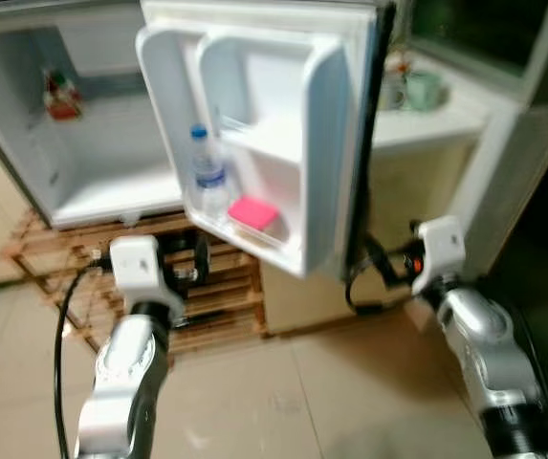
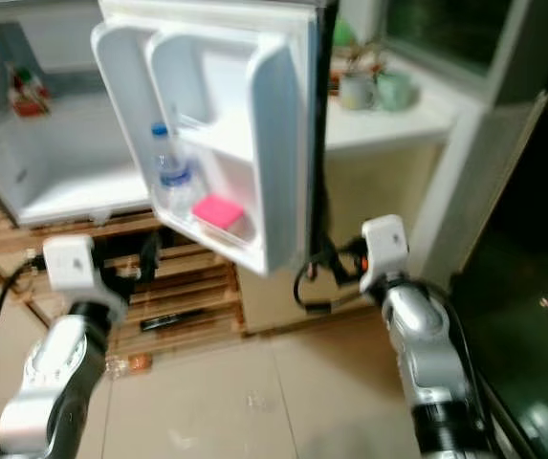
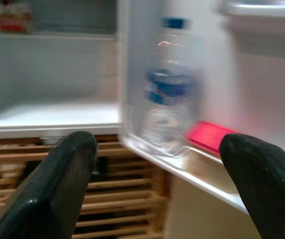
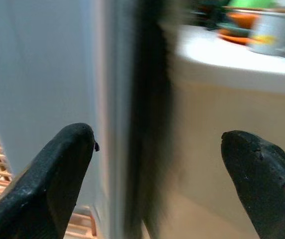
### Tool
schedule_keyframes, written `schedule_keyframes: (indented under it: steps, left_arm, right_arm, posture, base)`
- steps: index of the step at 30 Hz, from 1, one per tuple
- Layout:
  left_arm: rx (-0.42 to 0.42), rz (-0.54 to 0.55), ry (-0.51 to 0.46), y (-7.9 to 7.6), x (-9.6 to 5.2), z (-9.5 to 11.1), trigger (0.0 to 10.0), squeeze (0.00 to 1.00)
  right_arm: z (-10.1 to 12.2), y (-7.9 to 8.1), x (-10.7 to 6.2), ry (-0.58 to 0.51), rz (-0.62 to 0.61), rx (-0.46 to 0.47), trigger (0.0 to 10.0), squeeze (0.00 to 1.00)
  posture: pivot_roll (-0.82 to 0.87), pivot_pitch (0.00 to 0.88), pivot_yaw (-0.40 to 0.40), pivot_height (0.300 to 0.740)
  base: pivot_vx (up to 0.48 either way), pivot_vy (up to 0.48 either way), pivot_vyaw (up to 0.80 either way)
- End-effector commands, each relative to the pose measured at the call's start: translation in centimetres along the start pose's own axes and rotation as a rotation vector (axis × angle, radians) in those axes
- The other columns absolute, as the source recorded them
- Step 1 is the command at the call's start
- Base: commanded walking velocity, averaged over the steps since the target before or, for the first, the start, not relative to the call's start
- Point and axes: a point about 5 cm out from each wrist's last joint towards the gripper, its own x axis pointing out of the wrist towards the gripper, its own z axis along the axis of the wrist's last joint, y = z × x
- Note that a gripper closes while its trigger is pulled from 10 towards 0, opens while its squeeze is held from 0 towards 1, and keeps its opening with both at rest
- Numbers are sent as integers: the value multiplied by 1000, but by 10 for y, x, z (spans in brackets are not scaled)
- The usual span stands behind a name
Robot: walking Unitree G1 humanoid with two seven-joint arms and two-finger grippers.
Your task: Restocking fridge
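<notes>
A small white fridge (image 1: 111,182) stands open on a wooden pallet (image 1: 226,301). Its door (image 1: 321,124) swings toward me. On the door's lower shelf stand a clear water bottle (image 1: 207,172) with a blue cap and a flat pink pack (image 1: 253,212). My left gripper (image 1: 189,268) hangs open and empty just below and in front of that shelf; the left wrist view looks at the bottle (image 3: 168,89) and the pink pack (image 3: 208,137). My right gripper (image 1: 374,268) is open and empty beside the door's dark outer edge (image 4: 149,99).
A small red item (image 1: 61,96) sits at the back left inside the fridge. Right of the door, a white counter (image 1: 427,124) carries cups and bowls. Dark glass panels (image 1: 541,287) close off the right side. Beige tiles (image 1: 274,402) lie below.
</notes>
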Motion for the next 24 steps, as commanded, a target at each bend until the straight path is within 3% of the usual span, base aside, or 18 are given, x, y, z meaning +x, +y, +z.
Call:
schedule_keyframes:
  steps: [1, 2, 6, 9, 12, 15, 16, 17, 21, 24]
  left_arm:
    - [26, 22, -21, 7, 0, 5, 10000, 0]
    - [51, 27, -28, 7, -1, 6, 10000, 0]
    - [61, 8, 24, 6, -2, -2, 10000, 0]
    - [23, 19, 131, 15, -3, -17, 10000, 0]
    - [9, 51, 197, 24, -2, -26, 10000, 0]
    - [-60, 151, 309, 44, 0, -40, 10000, 0]
    - [-64, 164, 326, 49, 2, -41, 10000, 0]
    - [-58, 166, 334, 51, 3, -40, 10000, 0]
    - [-73, 208, 394, 60, 6, -46, 10000, 0]
    - [-102, 224, 440, 66, 7, -52, 10000, 0]
  right_arm:
    - [9, 8, 8, -35, 22, -7, 10000, 0]
    - [8, 7, 14, -3, 3, -65, 10000, 0]
    - [10, -13, 18, 14, -129, -65, 10000, 0]
    - [2, -44, 9, 84, -341, -62, 10000, 0]
    - [-1, -47, 4, 90, -345, -46, 10000, 0]
    - [-2, -18, -1, 37, -143, 111, 10000, 0]
    - [-1, 2, -7, 17, 20, 187, 10000, 0]
    - [-2, 9, -11, 24, 85, 201, 10000, 0]
    - [-14, 22, -28, 116, 267, 235, 10000, 0]
    - [-19, 21, -40, 164, 351, 257, 10000, 0]
  posture:
    - [-170, 0, 59, 740]
    - [-167, 0, 58, 740]
    - [-154, 0, 44, 740]
    - [-150, 0, 33, 740]
    - [-149, 0, 28, 740]
    - [-151, 0, 26, 740]
    - [-161, 0, 31, 740]
    - [-165, 0, 35, 740]
    - [-178, 0, 44, 740]
    - [-182, 0, 47, 740]
  base:
    - [480, 0, 438]
    - [292, 0, 0]
    - [0, 0, 0]
    - [0, 0, 0]
    - [0, 0, 0]
    - [0, 0, 0]
    - [0, 0, 0]
    - [0, 0, 0]
    - [0, 0, 0]
    - [0, 0, 0]
